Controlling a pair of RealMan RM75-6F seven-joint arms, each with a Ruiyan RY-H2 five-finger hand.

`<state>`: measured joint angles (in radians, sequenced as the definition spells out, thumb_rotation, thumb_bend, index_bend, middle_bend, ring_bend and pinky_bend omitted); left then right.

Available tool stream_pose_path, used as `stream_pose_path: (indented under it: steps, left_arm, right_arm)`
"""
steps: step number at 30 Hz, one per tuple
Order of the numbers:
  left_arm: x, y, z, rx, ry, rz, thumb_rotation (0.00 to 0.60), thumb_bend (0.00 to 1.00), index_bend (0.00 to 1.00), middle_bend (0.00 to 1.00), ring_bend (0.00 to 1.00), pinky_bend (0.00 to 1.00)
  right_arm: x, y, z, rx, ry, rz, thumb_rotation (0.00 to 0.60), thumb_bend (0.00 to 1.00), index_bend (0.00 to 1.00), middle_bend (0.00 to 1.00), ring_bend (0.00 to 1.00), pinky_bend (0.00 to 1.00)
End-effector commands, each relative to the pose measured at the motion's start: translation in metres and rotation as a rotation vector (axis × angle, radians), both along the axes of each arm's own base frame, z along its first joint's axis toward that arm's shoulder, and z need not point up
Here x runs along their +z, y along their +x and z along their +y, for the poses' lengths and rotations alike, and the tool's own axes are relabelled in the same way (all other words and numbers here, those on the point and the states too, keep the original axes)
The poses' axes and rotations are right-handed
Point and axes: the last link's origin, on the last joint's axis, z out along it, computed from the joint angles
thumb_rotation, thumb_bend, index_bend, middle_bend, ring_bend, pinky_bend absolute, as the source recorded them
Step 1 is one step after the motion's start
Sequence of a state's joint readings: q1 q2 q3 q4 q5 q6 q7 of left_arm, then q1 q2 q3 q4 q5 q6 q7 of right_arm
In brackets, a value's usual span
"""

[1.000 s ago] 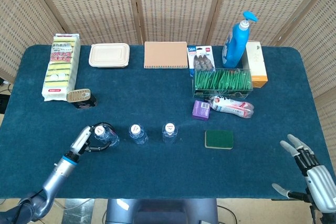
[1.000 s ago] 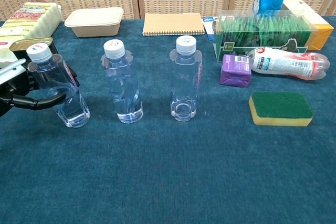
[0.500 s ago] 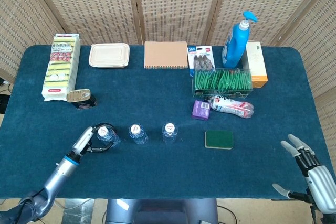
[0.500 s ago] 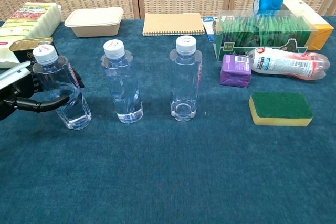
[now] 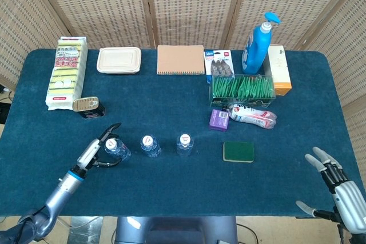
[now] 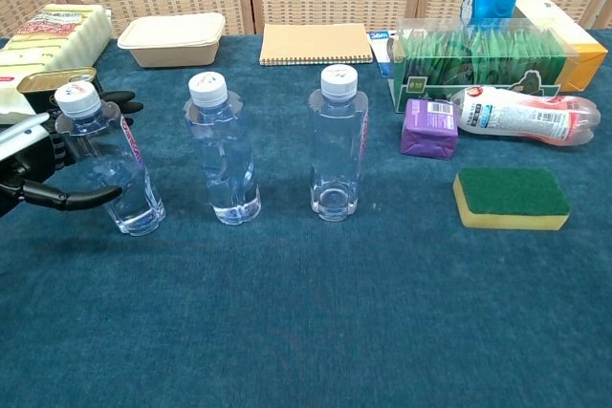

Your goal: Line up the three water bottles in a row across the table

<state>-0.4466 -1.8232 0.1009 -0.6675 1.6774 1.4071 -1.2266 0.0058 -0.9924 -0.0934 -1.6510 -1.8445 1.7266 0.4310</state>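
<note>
Left hand [image 6: 38, 164]: fingers spread apart on either side of the left bottle [image 6: 107, 164], one dark finger reaching past it at shoulder height, another low along its near side; it holds nothing (whether a fingertip grazes the plastic cannot be told).
Left bottle: upright on the blue cloth table [image 6: 306, 332], just beside the hand, at the left end of the row.
Middle bottle [image 6: 223, 152]: upright, near the left one, standing apart from it.
Right bottle [image 6: 338, 145]: upright, a somewhat wider gap from the middle one.
Row: in the head view the three white caps lie on one near-level line across the table's front half.
Bottle look: clear ribbed plastic with pinched waists, white screw caps, water inside; a thin red-printed strip shows on the side.
Right hand [image 5: 338, 187]: at the table's near right corner, pale segmented fingers spread, holding nothing, well apart from the bottles.
Sponge [image 6: 510, 198]: green scouring top on yellow foam, rectangular, right of the row.
Table surface: dark blue, felt-like nap.
</note>
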Motion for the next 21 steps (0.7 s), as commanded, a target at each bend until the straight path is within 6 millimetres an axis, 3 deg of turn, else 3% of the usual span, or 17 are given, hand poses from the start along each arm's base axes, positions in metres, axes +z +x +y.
stream_pose_path:
  steps: [1, 9, 16, 21]
  left_arm:
    - [0.003, -0.001, -0.001, -0.004, 0.004, -0.002, 0.600, 0.22, 0.00, 0.00, 0.00, 0.15]
    - [0.027, -0.007, -0.011, -0.020, 0.057, -0.028, 0.600, 0.17, 0.00, 0.00, 0.00, 0.10]
    - [0.087, -0.010, -0.025, -0.068, 0.227, -0.057, 0.600, 0.17, 0.00, 0.00, 0.00, 0.08]
    - [0.138, -0.016, -0.036, -0.054, 0.354, 0.086, 0.600, 0.17, 0.00, 0.00, 0.00, 0.03]
  right_arm:
    - [0.000, 0.000, 0.000, 0.001, 0.001, 0.000, 0.600, 0.00, 0.10, 0.01, 0.00, 0.03]
    - [0.002, 0.002, 0.002, 0.009, -0.004, -0.006, 0.600, 0.00, 0.10, 0.01, 0.00, 0.03]
    - [0.002, 0.001, 0.003, 0.003, -0.002, 0.005, 0.600, 0.00, 0.10, 0.01, 0.00, 0.03]
    - [0.003, 0.000, 0.003, -0.006, -0.019, 0.029, 0.600, 0.00, 0.11, 0.01, 0.00, 0.02]
